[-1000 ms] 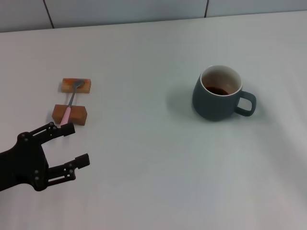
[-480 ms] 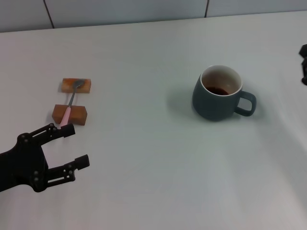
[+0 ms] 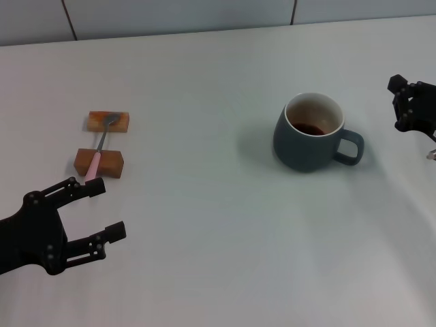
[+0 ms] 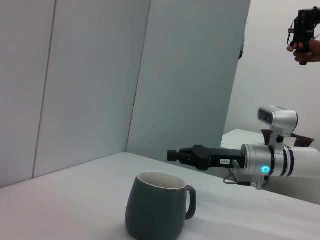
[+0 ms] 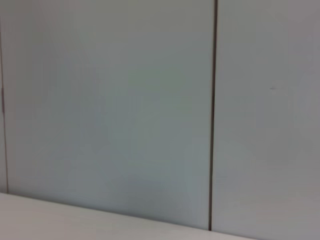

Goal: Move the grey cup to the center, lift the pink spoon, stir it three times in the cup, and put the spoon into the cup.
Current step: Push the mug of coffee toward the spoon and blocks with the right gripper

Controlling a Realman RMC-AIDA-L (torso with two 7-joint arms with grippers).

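Note:
The grey cup (image 3: 308, 133) stands right of the table's middle, handle to the right, with dark liquid inside. It also shows in the left wrist view (image 4: 157, 207). The pink spoon (image 3: 101, 145) lies across two orange-brown wooden blocks at the left. My left gripper (image 3: 105, 210) is open and empty, low at the front left, just in front of the spoon's handle end. My right gripper (image 3: 400, 103) is closed and empty at the right edge, apart from the cup's handle. It shows beyond the cup in the left wrist view (image 4: 176, 155).
The far wooden block (image 3: 109, 121) holds the spoon's bowl and the near block (image 3: 99, 163) holds its handle. The white table (image 3: 204, 225) ends at a grey panelled wall (image 5: 150, 100) behind. A person's hand with a controller (image 4: 302, 35) shows far off.
My right gripper has come into view from the right edge and moved left toward the cup. My left gripper has barely shifted. Cup and spoon have not moved.

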